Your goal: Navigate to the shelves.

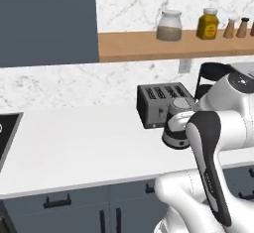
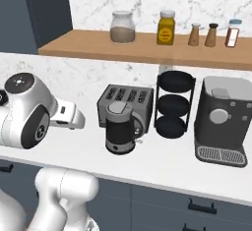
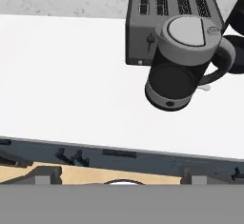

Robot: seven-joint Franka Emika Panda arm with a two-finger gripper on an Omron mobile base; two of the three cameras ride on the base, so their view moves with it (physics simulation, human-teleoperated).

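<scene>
Left base view: shelves (image 1: 144,46) on the wall above the table (image 1: 79,147), jar (image 1: 169,26) on them, toaster (image 1: 161,105) below.
Right base view: shelves straight ahead over the kettle (image 2: 120,128), so the base looks about arrived.
Hand view: camera looks down at kettle and toaster; claw state cannot tell.
</scene>
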